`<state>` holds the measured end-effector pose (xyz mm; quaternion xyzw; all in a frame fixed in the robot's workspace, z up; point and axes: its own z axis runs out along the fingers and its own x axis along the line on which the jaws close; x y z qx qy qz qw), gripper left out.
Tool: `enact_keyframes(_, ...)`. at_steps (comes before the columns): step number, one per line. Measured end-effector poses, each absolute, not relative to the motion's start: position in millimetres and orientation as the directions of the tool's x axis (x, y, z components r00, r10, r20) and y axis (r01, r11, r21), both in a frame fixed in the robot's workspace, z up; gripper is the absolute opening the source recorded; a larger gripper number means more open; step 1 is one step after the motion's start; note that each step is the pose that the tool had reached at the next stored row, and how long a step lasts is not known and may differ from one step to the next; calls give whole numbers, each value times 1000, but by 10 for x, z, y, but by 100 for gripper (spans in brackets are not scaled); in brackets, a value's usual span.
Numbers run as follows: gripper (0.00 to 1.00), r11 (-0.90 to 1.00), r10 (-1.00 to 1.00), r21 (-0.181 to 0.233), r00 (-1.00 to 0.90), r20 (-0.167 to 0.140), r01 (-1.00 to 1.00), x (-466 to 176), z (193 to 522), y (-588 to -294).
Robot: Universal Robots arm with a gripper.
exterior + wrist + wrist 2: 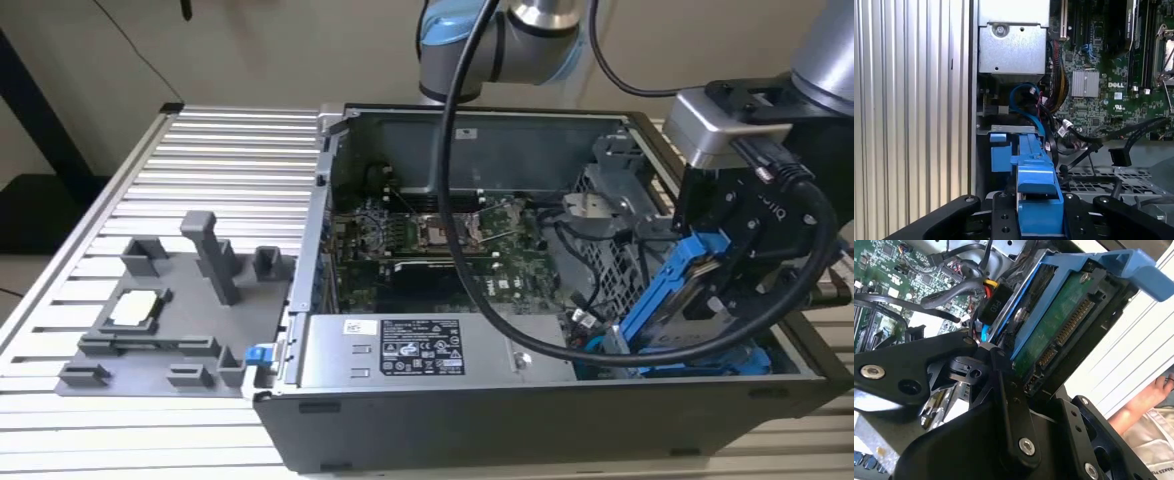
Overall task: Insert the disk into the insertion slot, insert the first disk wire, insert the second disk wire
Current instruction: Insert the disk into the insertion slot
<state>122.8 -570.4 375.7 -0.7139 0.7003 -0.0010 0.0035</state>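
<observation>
In the exterior view my gripper [731, 272] is shut on the disk [671, 292], a drive in a bright blue frame. The disk is tilted steeply, with its lower end down in the case's front corner on the exterior view's right. There it meets the insertion slot [721, 362], whose blue rails show below it. The second wrist view shows the disk's green underside and connectors [1064, 325] between my black fingers [1010, 405]. In the first wrist view the blue frame [1036, 185] runs away from the gripper [1039, 220] toward the bay. A loose black wire connector [1119, 156] and a blue wire [1026, 107] lie beside it.
A green motherboard [441, 250] fills the case floor. A grey box with a sticker [420, 350] lines the front wall. A grey fixture with small parts [160, 310] sits on the ribbed table at the exterior view's left. A person's hand [1149, 400] rests outside the case.
</observation>
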Motion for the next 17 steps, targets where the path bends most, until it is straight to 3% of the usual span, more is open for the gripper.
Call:
enact_keyframes(4, 32, -19, -1000, -6, 19, -6, -1000, 1227, 3756, -5704)
enact_keyframes(6, 40, -19, -1000, -6, 19, -7, -1000, 1228, 3757, -5704)
enact_keyframes(8, 40, -19, -1000, -7, 19, -8, -1000, 1228, 3757, -5704)
enact_keyframes(9, 47, -19, -1000, -7, 19, -8, -1000, 1228, 3756, -5704)
enact_keyframes(13, 47, -19, -1000, -7, 19, -10, -1000, 1229, 3757, -5704)
enact_keyframes(17, 32, -19, -1000, -7, 19, -12, -1000, 1228, 3757, -5704)
